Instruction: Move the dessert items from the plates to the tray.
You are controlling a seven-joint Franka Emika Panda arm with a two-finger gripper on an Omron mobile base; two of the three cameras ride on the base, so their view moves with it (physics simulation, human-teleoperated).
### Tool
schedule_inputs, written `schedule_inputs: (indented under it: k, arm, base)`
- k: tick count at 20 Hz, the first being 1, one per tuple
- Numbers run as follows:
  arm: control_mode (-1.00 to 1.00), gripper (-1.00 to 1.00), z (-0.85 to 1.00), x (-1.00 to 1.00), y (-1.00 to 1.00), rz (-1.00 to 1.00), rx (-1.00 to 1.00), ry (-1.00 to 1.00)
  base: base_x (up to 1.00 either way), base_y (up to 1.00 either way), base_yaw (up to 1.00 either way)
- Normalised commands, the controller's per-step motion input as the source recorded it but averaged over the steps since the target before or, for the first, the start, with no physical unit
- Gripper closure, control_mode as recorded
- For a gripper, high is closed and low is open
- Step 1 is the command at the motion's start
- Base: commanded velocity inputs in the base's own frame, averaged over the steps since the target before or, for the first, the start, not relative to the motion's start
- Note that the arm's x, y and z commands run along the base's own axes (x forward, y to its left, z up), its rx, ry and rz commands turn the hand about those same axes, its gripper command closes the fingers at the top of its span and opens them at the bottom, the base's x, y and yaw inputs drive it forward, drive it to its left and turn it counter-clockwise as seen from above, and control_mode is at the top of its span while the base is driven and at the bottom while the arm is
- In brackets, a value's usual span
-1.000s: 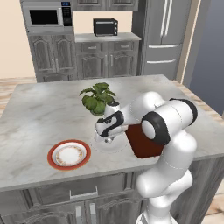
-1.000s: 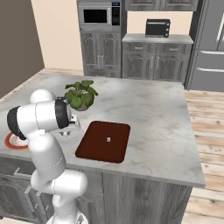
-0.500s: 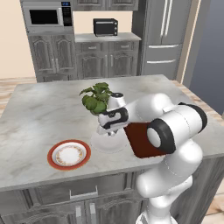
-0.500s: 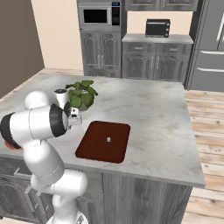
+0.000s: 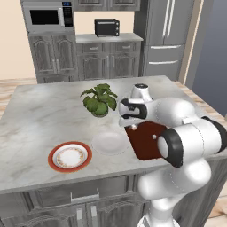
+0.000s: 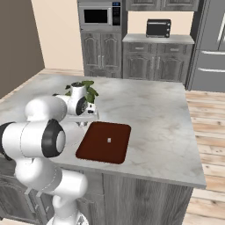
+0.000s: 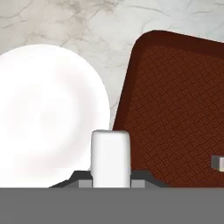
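Observation:
In the hand view a short white cylinder (image 7: 110,156), one of the dessert items, stands between the tips of my gripper (image 7: 111,180), which is shut on it. Below it lie the edge of the plain white plate (image 7: 43,118) and the left edge of the dark red-brown tray (image 7: 175,100). A small pale morsel (image 7: 218,162) rests on the tray (image 6: 94,147), also visible as the morsel (image 6: 109,140). My gripper (image 5: 126,124) hovers between the white plate (image 5: 109,142) and the tray (image 5: 148,133). The orange-rimmed plate (image 5: 69,156) sits near the counter's front left.
A potted plant (image 5: 99,99) stands just behind the white plate, close to my hand; the plant (image 6: 87,88) is partly behind my arm. The grey marble counter (image 6: 154,110) stretches right of the tray. Cabinets, a microwave and a toaster oven line the far wall.
My hand has carried the white cylinder rightward from above the white plate to the tray's near edge. The plates, tray and morsel on the tray have stayed put.

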Motion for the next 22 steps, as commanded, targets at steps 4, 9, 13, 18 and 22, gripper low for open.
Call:
schedule_inputs:
  k: [4,9,13,18,22]
  arm:
    - [-1.00,1.00,0.02,-0.12,-0.72,-0.10,0.00,0.00]
    - [-1.00,1.00,-0.07,-0.29,-0.30,-0.08,0.00,0.02]
    - [-1.00,1.00,-0.26,-0.24,-0.11,-0.06,0.00,0.00]
    - [-1.00,1.00,-0.17,-0.05,-0.27,-0.07,0.00,0.00]
    - [-1.00,1.00,-0.14,-0.01,-0.21,-0.07,0.00,0.00]
  base:
    - [0.00,0.00,0.00]
    - [0.00,0.00,0.00]
    - [0.00,0.00,0.00]
    - [0.00,0.00,0.00]
    - [0.00,0.00,0.00]
